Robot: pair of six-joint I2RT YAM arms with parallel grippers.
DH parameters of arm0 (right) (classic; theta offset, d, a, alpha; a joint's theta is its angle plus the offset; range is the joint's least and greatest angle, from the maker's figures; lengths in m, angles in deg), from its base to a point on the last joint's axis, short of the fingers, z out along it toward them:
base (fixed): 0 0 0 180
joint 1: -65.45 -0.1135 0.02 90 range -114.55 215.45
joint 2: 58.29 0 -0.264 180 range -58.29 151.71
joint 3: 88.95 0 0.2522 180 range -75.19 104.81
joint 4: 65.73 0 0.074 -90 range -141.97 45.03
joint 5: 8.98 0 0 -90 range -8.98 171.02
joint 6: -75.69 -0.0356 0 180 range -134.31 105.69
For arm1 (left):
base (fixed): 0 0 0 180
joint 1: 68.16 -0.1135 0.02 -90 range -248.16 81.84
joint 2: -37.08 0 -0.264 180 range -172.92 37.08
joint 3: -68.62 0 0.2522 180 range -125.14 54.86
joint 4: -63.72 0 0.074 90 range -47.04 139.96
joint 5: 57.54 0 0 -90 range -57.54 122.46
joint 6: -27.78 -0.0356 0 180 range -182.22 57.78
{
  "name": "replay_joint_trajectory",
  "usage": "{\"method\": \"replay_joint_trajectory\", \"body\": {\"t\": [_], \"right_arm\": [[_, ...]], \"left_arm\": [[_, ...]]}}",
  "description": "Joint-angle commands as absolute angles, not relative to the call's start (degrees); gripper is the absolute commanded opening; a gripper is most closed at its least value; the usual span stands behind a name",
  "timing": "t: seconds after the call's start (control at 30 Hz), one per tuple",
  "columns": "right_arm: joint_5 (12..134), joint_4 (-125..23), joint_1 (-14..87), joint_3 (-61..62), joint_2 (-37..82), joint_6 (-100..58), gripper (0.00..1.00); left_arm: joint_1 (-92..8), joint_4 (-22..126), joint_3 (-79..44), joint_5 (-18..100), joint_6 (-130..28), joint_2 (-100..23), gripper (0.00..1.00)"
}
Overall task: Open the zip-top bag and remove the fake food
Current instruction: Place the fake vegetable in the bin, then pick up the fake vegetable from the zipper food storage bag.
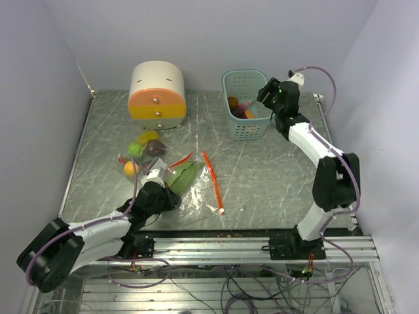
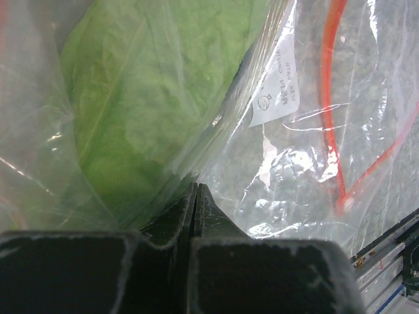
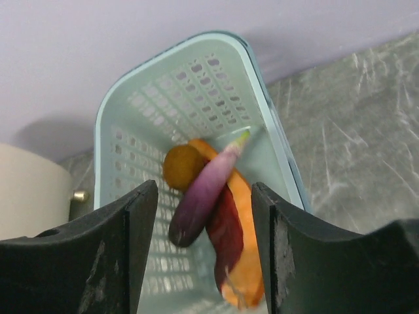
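The clear zip-top bag (image 1: 196,190) lies crumpled at the table's front left, its orange zip strip (image 1: 213,176) spread open. A flat green leafy piece of fake food (image 2: 150,91) shows through the plastic. My left gripper (image 2: 196,186) is shut, and the bag's film (image 2: 294,176) bunches at its tips beside the leaf. Yellow (image 1: 148,137), lime-green (image 1: 135,148), dark purple (image 1: 155,148) and orange (image 1: 131,168) fruits lie at the bag's far-left end; I cannot tell whether they are inside it. My right gripper (image 3: 204,190) hangs open over the basket (image 3: 163,72), touching nothing.
The pale teal basket (image 1: 245,127) at the back holds a purple eggplant (image 3: 203,196), an orange round fruit (image 3: 182,167), a dark red piece (image 3: 226,235) and a long orange piece (image 3: 249,268). A round cream-and-orange drawer box (image 1: 157,95) stands at the back left.
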State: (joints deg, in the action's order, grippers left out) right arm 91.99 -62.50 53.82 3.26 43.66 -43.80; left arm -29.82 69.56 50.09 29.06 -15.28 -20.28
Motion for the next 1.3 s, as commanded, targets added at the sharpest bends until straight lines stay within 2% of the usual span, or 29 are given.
{"method": "replay_joint_trajectory", "body": {"t": [0.0,0.13,0.3,0.5,0.7,0.87,1.03,1.27], "right_arm": [[91.1,-67.2,53.3,-5.3,31.9,-44.0,0.56],[87.8,-71.8,51.5,-17.6,19.9,-45.9,0.49],[85.0,-73.1,49.1,-32.6,8.0,-49.1,0.44],[78.7,-77.4,44.7,-47.4,0.8,-53.3,0.32],[81.7,-81.8,34.6,-54.7,6.0,-54.1,0.19],[82.9,-90.7,29.7,-60.4,13.5,-57.9,0.13],[82.2,-97.8,25.3,-60.5,22.3,-59.7,0.11],[81.6,-99.1,21.0,-54.0,31.6,-58.3,0.10]], "left_arm": [[-30.1,67.6,50.1,28.5,-15.8,-18.8,0.07],[-30.1,65.9,49.6,28.1,-16.1,-17.6,0.07],[-30.1,65.2,49.5,28.4,-16.1,-17.0,0.07],[-30.1,64.9,48.7,28.2,-16.3,-17.3,0.07],[-30.1,68.3,48.2,29.1,-15.9,-20.8,0.07],[-30.0,70.7,48.5,30.4,-15.1,-22.4,0.07],[-29.8,69.7,48.0,30.3,-15.3,-22.1,0.07],[-29.4,70.4,48.2,30.7,-15.1,-22.8,0.07]]}}
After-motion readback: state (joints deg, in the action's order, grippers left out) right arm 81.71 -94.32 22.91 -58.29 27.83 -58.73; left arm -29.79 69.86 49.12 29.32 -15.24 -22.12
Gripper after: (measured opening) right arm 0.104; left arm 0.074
